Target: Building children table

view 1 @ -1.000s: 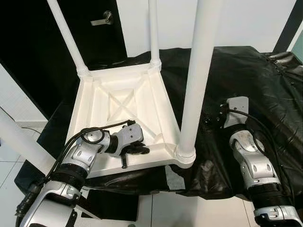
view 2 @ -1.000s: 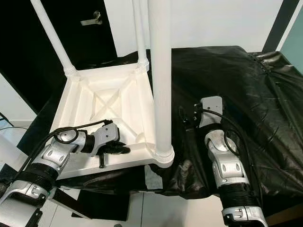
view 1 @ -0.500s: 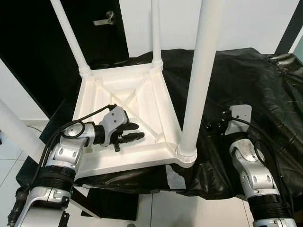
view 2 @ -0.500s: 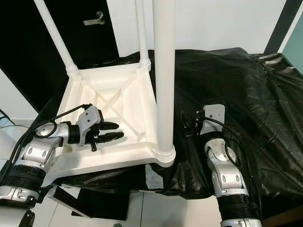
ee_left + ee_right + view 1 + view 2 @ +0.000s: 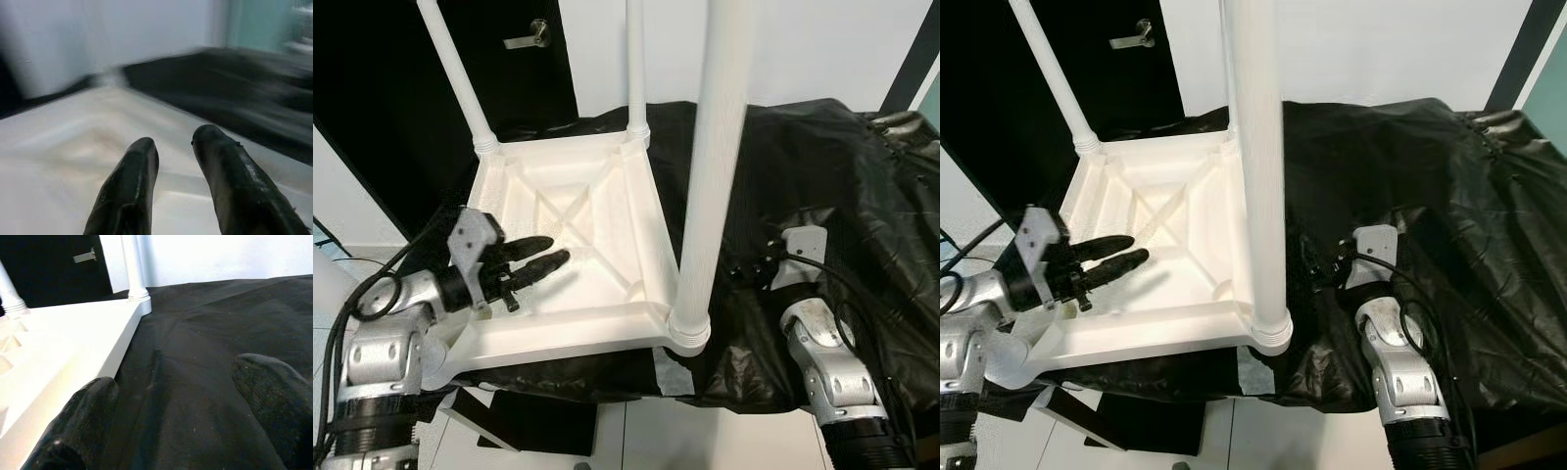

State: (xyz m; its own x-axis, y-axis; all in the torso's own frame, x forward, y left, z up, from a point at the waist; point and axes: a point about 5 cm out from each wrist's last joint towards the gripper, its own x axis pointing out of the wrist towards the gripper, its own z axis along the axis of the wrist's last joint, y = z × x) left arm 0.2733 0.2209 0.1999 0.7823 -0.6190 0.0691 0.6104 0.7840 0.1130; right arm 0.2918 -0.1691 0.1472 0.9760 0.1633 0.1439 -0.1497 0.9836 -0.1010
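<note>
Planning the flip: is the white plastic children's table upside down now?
Yes. White plastic children's table lies inverted, ribbed underside up, legs pointing upward.

black plastic sheet (image 5: 822,166), wrinkled and glossy, drapes over raised surface from 12 to 4 o'clock, edge hanging down at 6. white wall (image 5: 822,49) behind, evenly lit, from 12 to 2 o'clock. black door (image 5: 421,88) at 10–11 o'clock, silver lever handle (image 5: 528,40) near its right edge. dark vertical strip (image 5: 922,54) at 2 o'clock, teal surface beside it. pale tiled floor (image 5: 636,441) at 6–7 o'clock.
</note>
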